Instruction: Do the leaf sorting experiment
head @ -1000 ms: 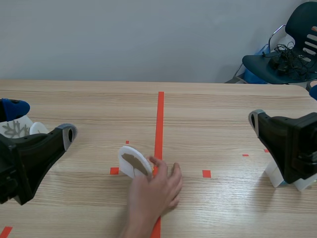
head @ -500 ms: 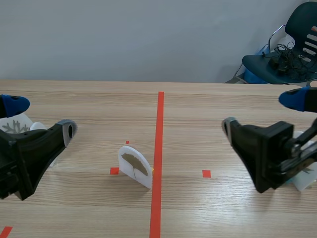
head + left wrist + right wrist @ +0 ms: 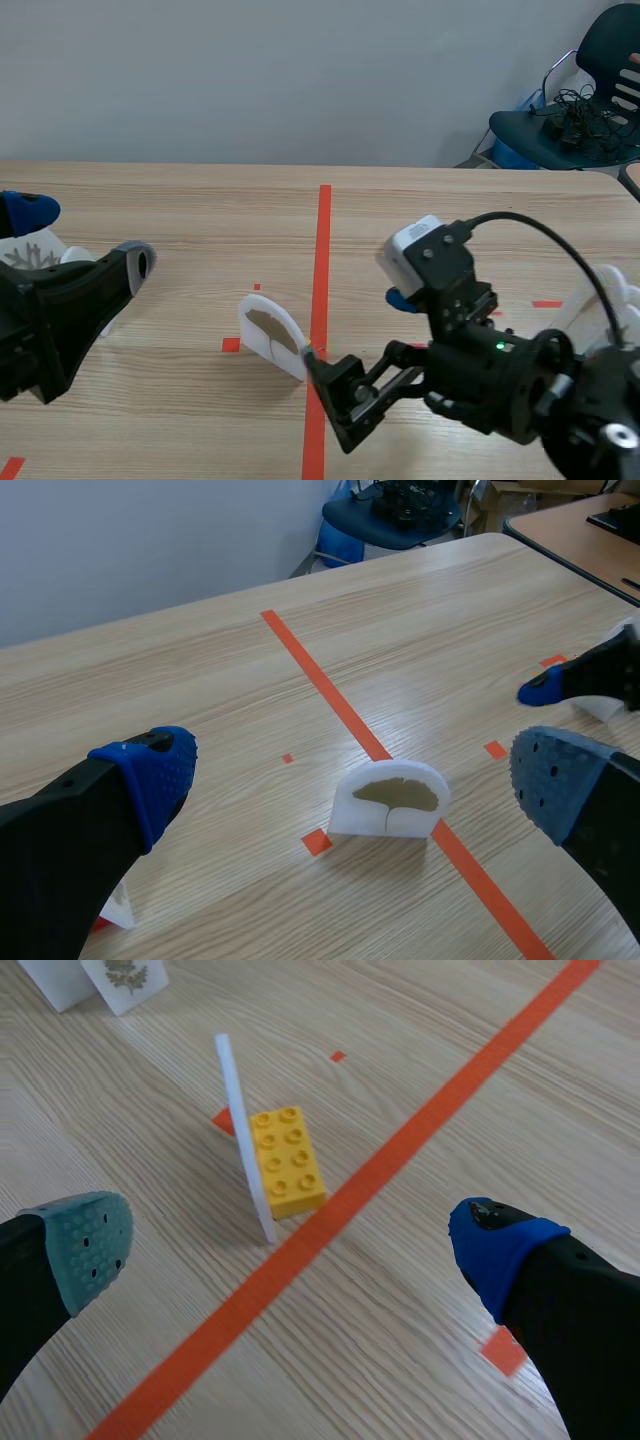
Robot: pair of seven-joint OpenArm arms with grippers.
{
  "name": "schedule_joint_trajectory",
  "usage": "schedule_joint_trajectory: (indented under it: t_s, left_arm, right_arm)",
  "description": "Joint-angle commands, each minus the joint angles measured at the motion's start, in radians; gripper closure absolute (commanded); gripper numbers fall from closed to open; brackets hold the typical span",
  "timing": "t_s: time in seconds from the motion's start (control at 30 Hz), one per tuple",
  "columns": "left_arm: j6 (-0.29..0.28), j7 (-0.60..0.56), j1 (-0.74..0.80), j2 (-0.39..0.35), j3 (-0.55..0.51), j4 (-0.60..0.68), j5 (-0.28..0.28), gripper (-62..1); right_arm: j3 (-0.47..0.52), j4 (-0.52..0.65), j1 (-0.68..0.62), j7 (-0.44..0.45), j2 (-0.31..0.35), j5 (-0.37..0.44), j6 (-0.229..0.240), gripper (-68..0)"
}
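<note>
At the table's middle, just beside the long orange-red tape line (image 3: 323, 240), stands the task's thing: a thin white arch-shaped card (image 3: 272, 335) printed with a brown fan-shaped leaf. It is upright on its straight edge, propped by a small yellow studded plastic brick (image 3: 288, 1160) that touches its back face and reaches the tape's edge.

The right gripper (image 3: 358, 332) comes in low from its side and past the tape. Its jaws are spread wide and hold nothing. In its wrist view we meet the card edge-on, ahead of the gripper and nearer the grey-green pad (image 3: 85, 1245) than the blue pad (image 3: 495, 1245), and apart from both.

The left gripper (image 3: 85, 237) hangs well apart from the card, its jaws likewise spread and empty. Other small white leaf cards (image 3: 25, 258) stand beside it, and more white cards (image 3: 610, 300) stand at the table's far right. A dark blue chair (image 3: 590, 90) sits beyond the wooden table (image 3: 200, 210).

We judge the step in hand to be the approach for a pick. Three faults seem likely:

- **Toppling.** The card rests on a narrow base, so a finger that clips its face before both pads are in place would probably tip it over the brick.
- **Skidding.** A closure that catches the brick as well might send brick and card across the smooth wood.
- **Slipping.** The sheet is thin, so an off-centre pinch could let it twist or slide out between the soft pads.
</note>
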Motion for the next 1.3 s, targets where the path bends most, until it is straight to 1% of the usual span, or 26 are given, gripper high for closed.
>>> schedule_joint_trajectory:
  t_s: [0.0,0.1,0.23,0.27,0.33,0.37,0.43,0.5,0.6,0.67,0.73,0.77,0.83,0.9,0.97,1.1,1.2,1.27]
  left_arm:
    - [-0.001,-0.014,-0.003,0.002,0.003,0.003,-0.01,-62.3]
    - [-0.001,-0.014,-0.003,0.002,0.003,0.003,-0.01,-62.3]
    - [-0.001,-0.014,-0.003,0.002,0.003,0.003,-0.01,-62.3]
    - [-0.001,-0.014,-0.003,0.002,0.003,0.003,-0.01,-62.3]
    - [-0.001,-0.014,-0.003,0.002,0.003,0.003,-0.01,-62.3]
    - [-0.001,-0.014,-0.003,0.002,0.003,0.003,-0.01,-62.3]
    - [-0.001,-0.014,-0.003,0.002,0.003,0.003,-0.01,-62.3]
    - [0.0,-0.014,-0.003,0.002,0.003,0.003,-0.01,-62.3]
    - [0.0,-0.014,-0.003,0.002,0.003,0.003,-0.01,-62.3]
    - [0.003,-0.014,-0.003,0.002,0.003,0.003,-0.01,-62.3]
    - [0.003,-0.014,-0.003,0.002,0.003,0.003,-0.01,-62.3]
    - [0.003,-0.014,-0.003,0.002,0.003,0.003,-0.01,-62.3]
    - [0.003,-0.014,-0.003,0.002,0.003,0.003,-0.01,-62.3]
    - [0.003,-0.014,-0.003,0.002,0.003,0.003,-0.01,-62.3]
    - [0.003,-0.014,-0.003,0.002,0.003,0.003,-0.01,-62.3]
    - [0.003,-0.014,-0.003,0.002,0.003,0.003,-0.011,-62.3]
    - [0.003,-0.014,-0.003,0.002,0.003,0.003,-0.011,-62.3]
    - [0.003,-0.014,-0.003,0.002,0.003,0.003,-0.01,-62.3]
  right_arm:
    - [-0.015,-0.019,0.039,0.035,-0.031,-0.011,-0.003,-67.9]
    - [-0.082,-0.145,0.109,0.07,-0.084,-0.053,-0.043,-67.9]
    - [-0.152,-0.314,0.199,0.114,-0.149,-0.081,-0.049,-67.9]
    - [-0.166,-0.347,0.217,0.126,-0.162,-0.099,-0.05,-67.9]
    - [-0.188,-0.396,0.242,0.143,-0.183,-0.137,-0.069,-67.9]
    - [-0.197,-0.409,0.249,0.143,-0.19,-0.151,-0.082,-66.6]
    - [-0.211,-0.417,0.254,0.143,-0.191,-0.161,-0.087,-57.0]
    - [-0.212,-0.417,0.254,0.143,-0.19,-0.164,-0.101,-43.8]
    - [-0.212,-0.417,0.254,0.14,-0.188,-0.169,-0.105,-23.2]
    - [-0.212,-0.417,0.254,0.141,-0.188,-0.169,-0.105,-13.8]
    - [-0.212,-0.415,0.254,0.148,-0.188,-0.169,-0.105,-7.3]
    - [-0.21,-0.412,0.254,0.149,-0.187,-0.169,-0.105,-5.5]
    - [-0.199,-0.391,0.249,0.142,-0.185,-0.168,-0.105,-5.2]
    - [-0.174,-0.343,0.229,0.135,-0.185,-0.168,-0.127,-5.3]
    - [-0.141,-0.267,0.193,0.129,-0.185,-0.168,-0.159,-5.3]
    - [-0.072,-0.09,0.098,0.071,-0.182,-0.168,-0.207,-5.3]
    - [-0.021,0.021,0.006,0.047,-0.169,-0.168,-0.214,-5.3]
    - [0.014,0.068,-0.053,0.046,-0.159,-0.168,-0.214,-5.3]
